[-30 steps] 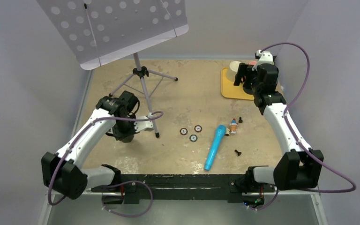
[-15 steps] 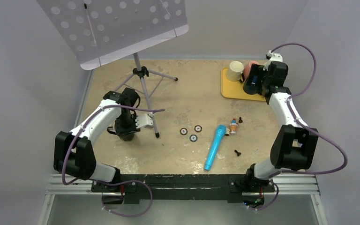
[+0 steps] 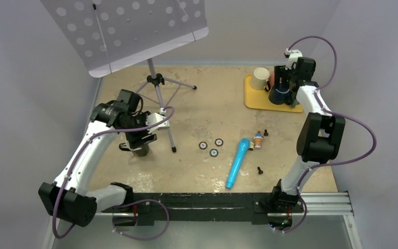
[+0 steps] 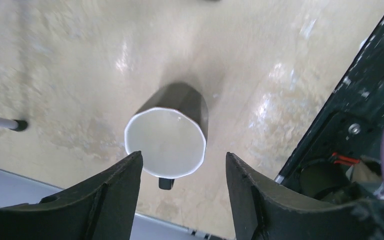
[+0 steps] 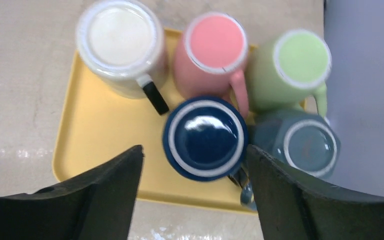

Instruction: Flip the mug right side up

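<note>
We have the left tool (image 4: 182, 156) spread wide over the black mug (image 4: 166, 142), fingers clear of it. Mug stands on the table (image 4: 80, 60) rim up, white inside showing, near a stand leg (image 4: 2, 121). Right tool (image 5: 195, 150) spread too, above the navy mug (image 5: 205, 137) on the yellow tray (image 5: 95, 150). Navy is base up; so are the cream mug (image 5: 120, 42), pink mug (image 5: 215, 45), green mug (image 5: 300, 60), grey mug (image 5: 310, 145) near it.

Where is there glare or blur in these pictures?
Left wrist: glare patches on the table beside the dark mug; the left fingers look soft. Right wrist: a bright highlight on the navy mug. Top external: even, sharp.
</note>
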